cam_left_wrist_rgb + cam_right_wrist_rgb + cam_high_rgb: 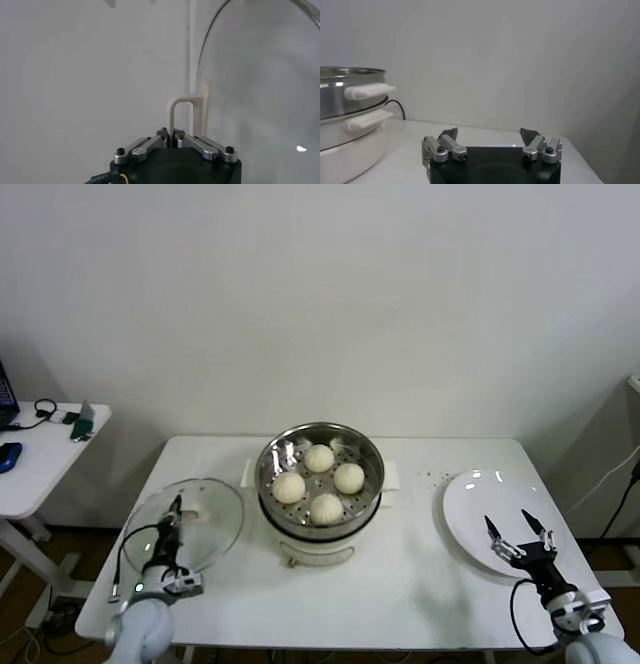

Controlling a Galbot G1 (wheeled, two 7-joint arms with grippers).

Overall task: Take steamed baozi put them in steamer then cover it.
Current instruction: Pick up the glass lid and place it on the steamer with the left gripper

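Observation:
Several cream-white baozi [319,457] lie on the perforated tray inside the steel steamer [276,456] at the table's middle. The clear glass cover [215,529] is held tilted, off the table, to the left of the steamer. My left gripper [175,509] is shut on the cover's cream-white handle [175,116], and the glass [260,90] fills one side of the left wrist view. My right gripper [519,533] is open and empty over the white plate's near edge. In the right wrist view the right gripper [490,133] is open, with the steamer [345,102] off to one side.
An empty white plate [480,504] lies at the table's right. A small white side table [45,459] with a few items stands to the far left. The white wall is behind the table.

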